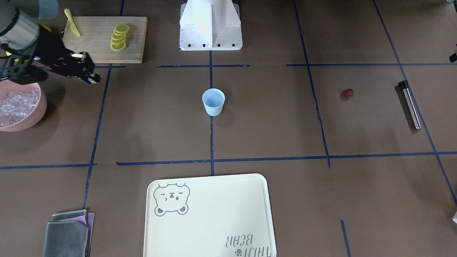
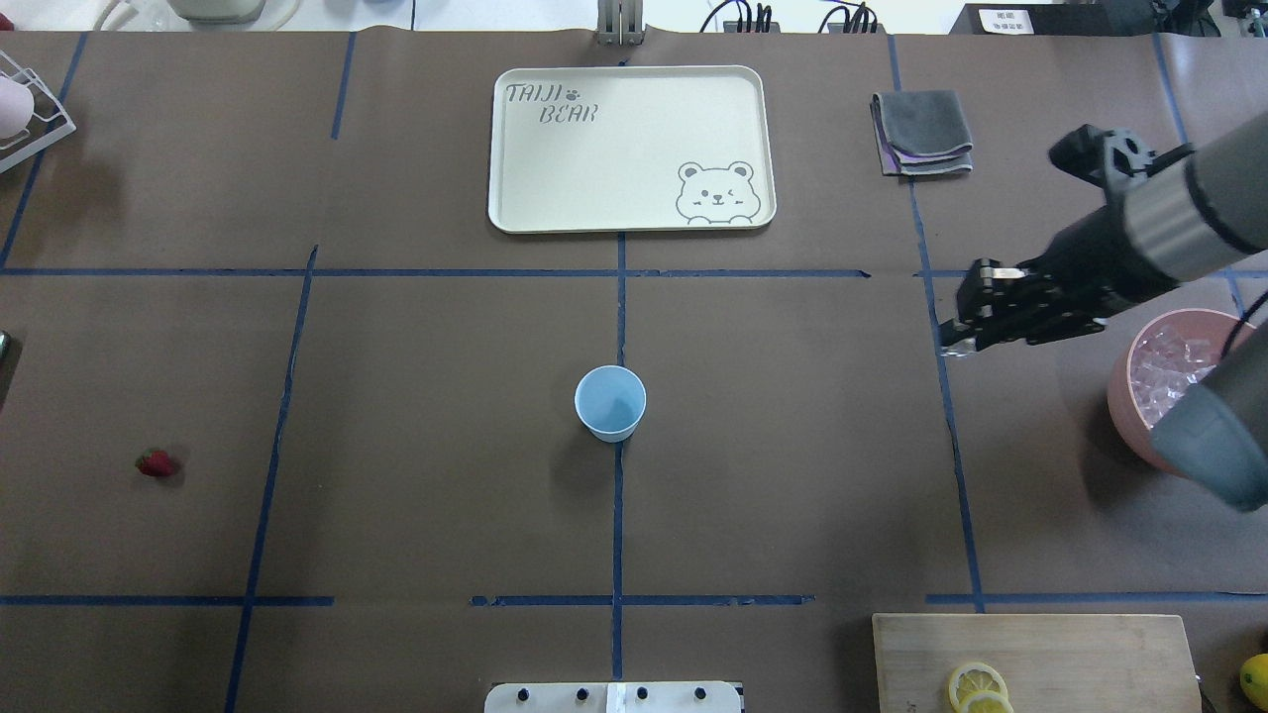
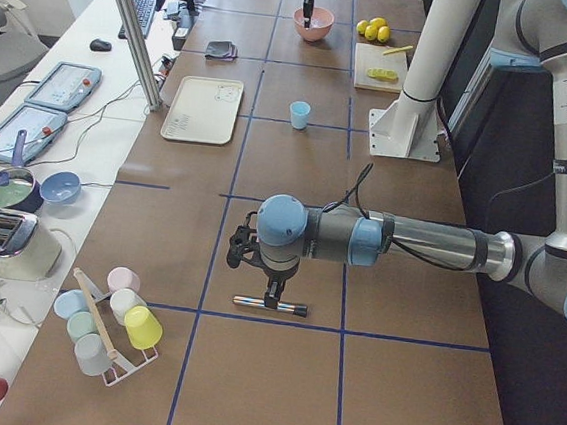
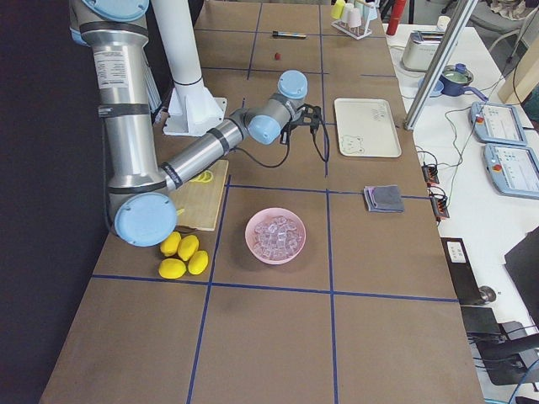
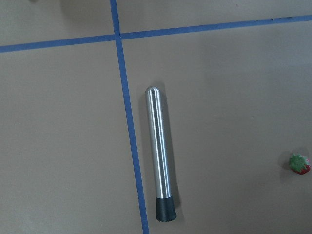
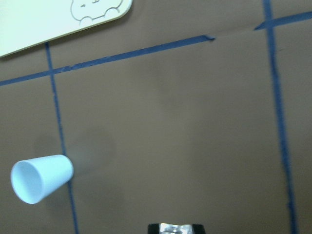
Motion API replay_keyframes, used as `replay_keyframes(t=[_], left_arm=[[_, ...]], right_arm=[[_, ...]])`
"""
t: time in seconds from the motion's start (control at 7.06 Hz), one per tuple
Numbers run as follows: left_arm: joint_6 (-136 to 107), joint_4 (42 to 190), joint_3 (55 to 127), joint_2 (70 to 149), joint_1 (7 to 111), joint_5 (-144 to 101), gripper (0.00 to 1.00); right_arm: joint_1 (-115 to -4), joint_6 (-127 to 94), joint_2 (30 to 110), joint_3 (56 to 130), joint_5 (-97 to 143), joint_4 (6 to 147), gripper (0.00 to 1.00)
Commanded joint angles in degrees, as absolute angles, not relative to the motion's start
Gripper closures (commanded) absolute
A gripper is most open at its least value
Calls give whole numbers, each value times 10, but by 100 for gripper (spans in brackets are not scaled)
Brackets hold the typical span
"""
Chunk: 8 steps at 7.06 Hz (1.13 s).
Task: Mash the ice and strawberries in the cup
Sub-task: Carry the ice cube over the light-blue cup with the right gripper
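Note:
The pale-blue cup stands upright at the table's centre with nothing showing inside it. Ice fills a pink bowl. My right gripper hovers between bowl and cup, shut on a small glassy ice cube. One strawberry lies on the table on my left side. My left gripper hangs over a steel muddler; I cannot tell whether it is open or shut.
A cutting board with lemon slices and a yellow knife sits near the bowl. A cream bear tray and grey cloth lie far across. Whole lemons and a cup rack sit at the table's ends.

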State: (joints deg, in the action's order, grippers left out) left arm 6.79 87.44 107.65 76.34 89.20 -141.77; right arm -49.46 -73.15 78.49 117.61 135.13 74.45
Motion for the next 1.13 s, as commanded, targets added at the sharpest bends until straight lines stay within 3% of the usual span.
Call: replay_keyframes(t=[0.0,0.28,0.99], left_arm=[[69,875,1077,763,892,-1418,0],[69,875,1078,763,892,-1422,0],[67,875,1079,763,892,-1426,0]], right_arm=[[-367,-919,652,1145,1241,754,100],[-283,-963,569,1070,1123,758,100],[-251,-967,540,991,1065,752,94]])
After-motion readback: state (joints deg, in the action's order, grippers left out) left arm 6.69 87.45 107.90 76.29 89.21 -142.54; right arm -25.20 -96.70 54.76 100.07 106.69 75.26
